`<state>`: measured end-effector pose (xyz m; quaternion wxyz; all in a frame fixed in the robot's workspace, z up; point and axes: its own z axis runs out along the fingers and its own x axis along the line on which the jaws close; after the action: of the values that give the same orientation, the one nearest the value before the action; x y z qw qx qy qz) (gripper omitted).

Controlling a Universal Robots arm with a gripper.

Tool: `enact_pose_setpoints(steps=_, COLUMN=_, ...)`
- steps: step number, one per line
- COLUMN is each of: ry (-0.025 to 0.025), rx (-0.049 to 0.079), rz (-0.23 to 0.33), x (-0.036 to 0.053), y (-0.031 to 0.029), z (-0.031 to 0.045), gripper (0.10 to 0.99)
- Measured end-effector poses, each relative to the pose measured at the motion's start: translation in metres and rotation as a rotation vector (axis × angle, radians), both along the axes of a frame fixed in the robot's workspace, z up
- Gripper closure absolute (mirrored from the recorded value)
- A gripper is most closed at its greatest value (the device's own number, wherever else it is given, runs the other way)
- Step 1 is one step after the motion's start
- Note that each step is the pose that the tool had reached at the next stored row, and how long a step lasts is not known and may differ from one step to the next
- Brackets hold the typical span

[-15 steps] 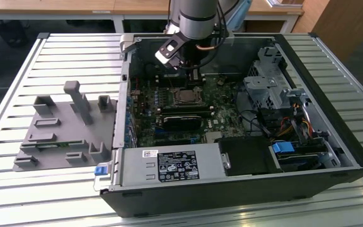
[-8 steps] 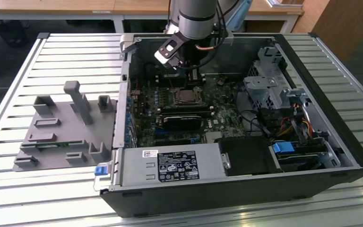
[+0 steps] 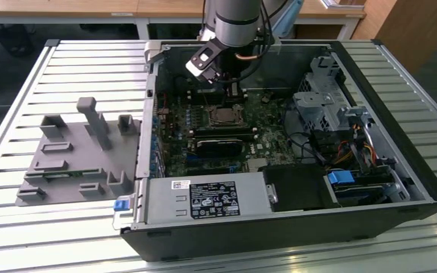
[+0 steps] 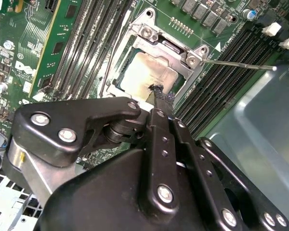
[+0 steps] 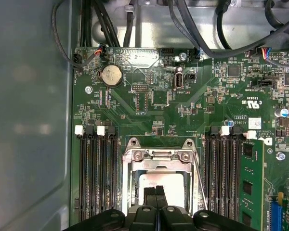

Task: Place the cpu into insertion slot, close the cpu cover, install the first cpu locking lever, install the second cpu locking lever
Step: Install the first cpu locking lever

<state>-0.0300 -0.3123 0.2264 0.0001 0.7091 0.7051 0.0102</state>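
Exterior view, lower centre of frame: black label (image 3: 217, 200) on the upward face of the silver power supply (image 3: 252, 199). It carries white lettering and rows of approval marks, all too small to read. A white barcode sticker (image 3: 180, 184) sits just beside it, toward the exterior view's left; characters not legible.

First wrist view: white silkscreen lettering (image 5: 253, 102) on the green motherboard (image 5: 149, 115) (a certification mark among it). It lies just past the ends of the memory slots (image 5: 224, 168) that flank the cpu cover (image 5: 159, 156). A small white sticker (image 5: 255, 122) sits close by, print unresolved.

Second wrist view: white logo print (image 4: 20, 67) near the board's edge. Tiny component designators are scattered about, none readable.
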Motion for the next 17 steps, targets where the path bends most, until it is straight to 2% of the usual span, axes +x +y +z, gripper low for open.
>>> enact_pose_setpoints(steps=3, ry=0.0000, rx=0.000, rz=0.000, x=0.0001, y=0.0000, z=0.0026, gripper=0.980)
enact_pose_setpoints(steps=5, ry=-0.0001, rx=0.000, rz=0.000, x=0.0001, y=0.0001, z=0.0070, gripper=0.980)
enact_pose_setpoints(steps=11, ry=0.0000, rx=0.000, rz=0.000, x=0.0001, y=0.0000, z=0.0268, gripper=0.980)
enact_pose_setpoints(steps=17, ry=0.0000, rx=0.000, rz=0.000, x=0.0001, y=0.0000, z=0.0431, gripper=0.980)
